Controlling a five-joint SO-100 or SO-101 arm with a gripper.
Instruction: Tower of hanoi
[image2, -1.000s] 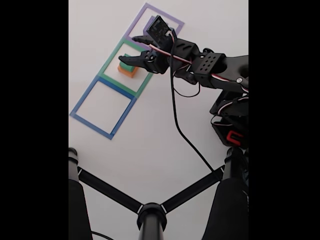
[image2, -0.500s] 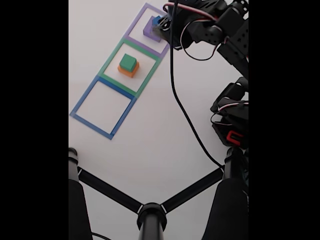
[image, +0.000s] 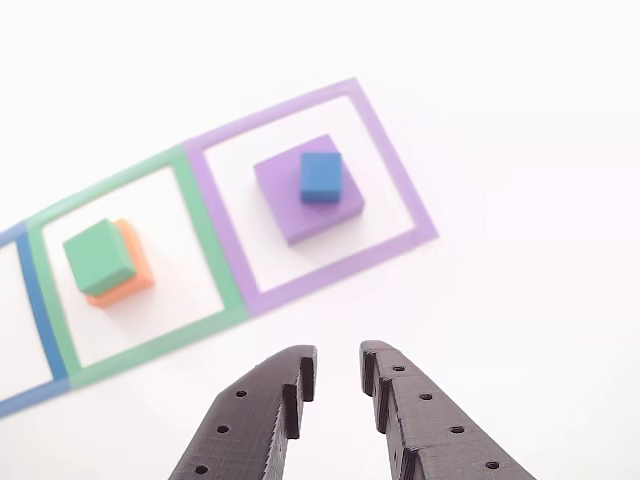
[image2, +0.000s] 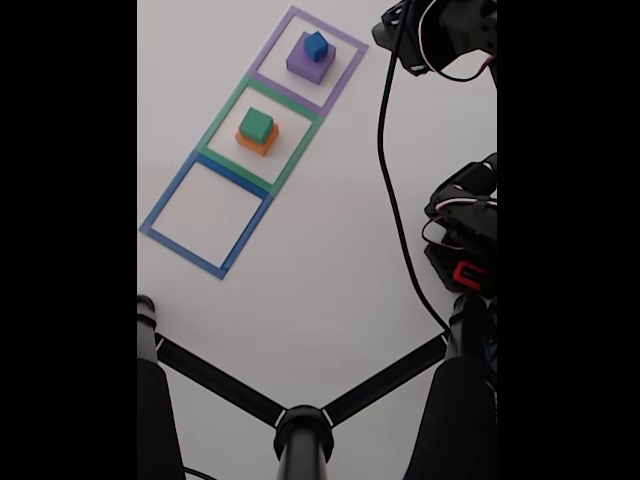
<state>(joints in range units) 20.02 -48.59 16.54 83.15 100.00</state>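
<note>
Blue cube (image: 321, 177) atop purple block (image: 305, 192) inside purple tape square (image: 385, 140); green block (image: 99, 256) on orange block (image: 131, 272) next door. Gripper (image: 338, 368) empty, slightly parted, seen close in other view; blue tape square (image2: 205, 214) whole in fixed view.

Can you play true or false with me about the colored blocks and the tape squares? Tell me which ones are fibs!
1. The blue block sits on top of the purple block. True.
2. The green block sits on the purple block. False: it sits on the orange block, inside the green tape square.
3. The blue tape square has a block in it. False: in the fixed view there is no block inside it.
4. The gripper is holding the blue block. False: its fingers are slightly apart with nothing between them, short of the purple tape square.
5. The purple and blue blocks are inside the purple tape square. True.
</note>
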